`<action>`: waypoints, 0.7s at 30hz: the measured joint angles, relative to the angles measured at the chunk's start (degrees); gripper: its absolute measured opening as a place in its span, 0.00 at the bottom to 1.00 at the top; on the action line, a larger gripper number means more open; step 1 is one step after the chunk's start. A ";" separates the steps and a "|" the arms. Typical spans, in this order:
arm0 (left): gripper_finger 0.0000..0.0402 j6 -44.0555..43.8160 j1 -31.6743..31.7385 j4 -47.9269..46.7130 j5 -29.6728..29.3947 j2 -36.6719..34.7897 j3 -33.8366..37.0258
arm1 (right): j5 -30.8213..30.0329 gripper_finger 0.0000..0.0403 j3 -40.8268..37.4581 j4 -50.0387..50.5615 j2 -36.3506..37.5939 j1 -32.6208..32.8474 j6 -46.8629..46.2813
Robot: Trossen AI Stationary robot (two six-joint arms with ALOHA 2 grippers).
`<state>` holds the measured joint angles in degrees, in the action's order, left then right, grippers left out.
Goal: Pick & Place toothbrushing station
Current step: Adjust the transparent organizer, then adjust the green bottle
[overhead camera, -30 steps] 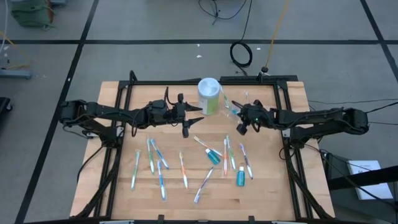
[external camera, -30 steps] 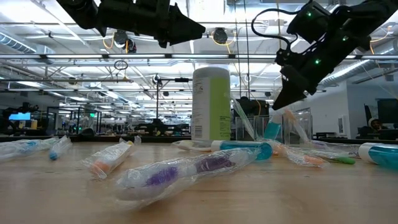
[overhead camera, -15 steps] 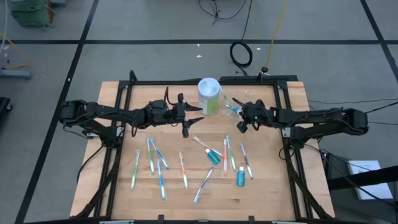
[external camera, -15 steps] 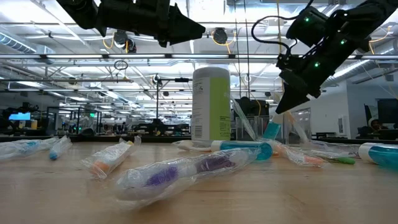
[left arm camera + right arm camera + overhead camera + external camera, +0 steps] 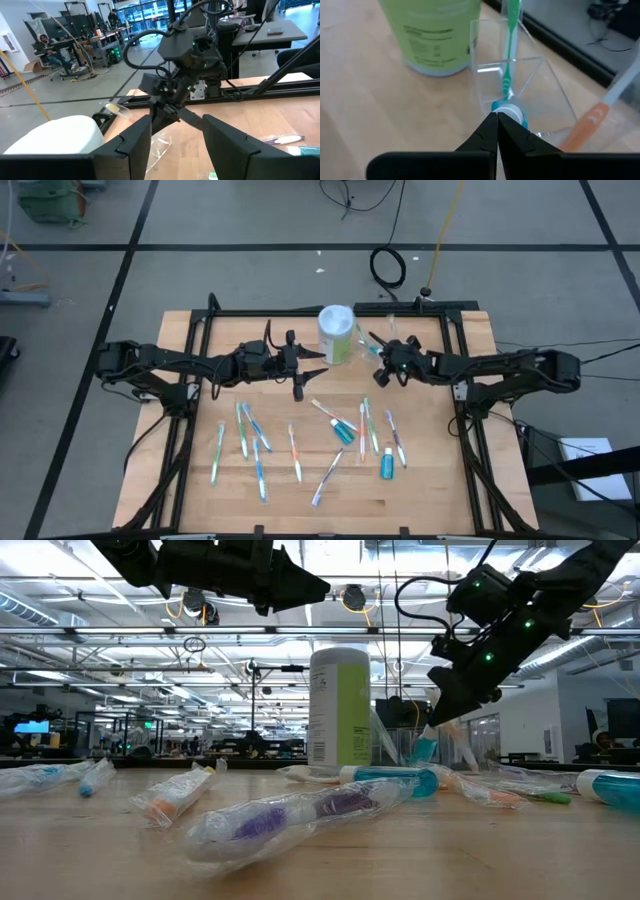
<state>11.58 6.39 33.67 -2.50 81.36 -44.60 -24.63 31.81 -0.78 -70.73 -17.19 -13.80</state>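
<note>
The right pincer (image 5: 497, 116) hangs just above the clear plastic cup (image 5: 520, 95), its fingers pressed together and holding nothing. In the cup stand a green toothbrush (image 5: 509, 45) and a toothpaste tube (image 5: 510, 111), beside the green canister (image 5: 336, 333). The left pincer (image 5: 318, 354) hovers wide apart near the canister. More toothbrushes (image 5: 250, 435) lie scattered across the worktop (image 5: 430, 480).
</note>
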 joint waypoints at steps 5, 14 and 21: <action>0.45 0.41 0.00 0.00 0.00 0.00 0.00 | -5.73 0.00 -0.13 -2.66 -1.37 -0.04 2.34; 0.45 3.29 0.00 0.04 0.00 0.00 0.00 | -8.35 0.00 -0.19 -13.67 -2.99 -1.63 8.95; 0.45 3.97 0.00 0.38 -0.19 0.02 0.00 | -3.60 0.00 1.06 -13.05 -1.68 -3.56 11.81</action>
<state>15.55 6.39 34.05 -2.69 81.38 -44.60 -28.23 32.88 -13.83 -72.41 -20.75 -1.99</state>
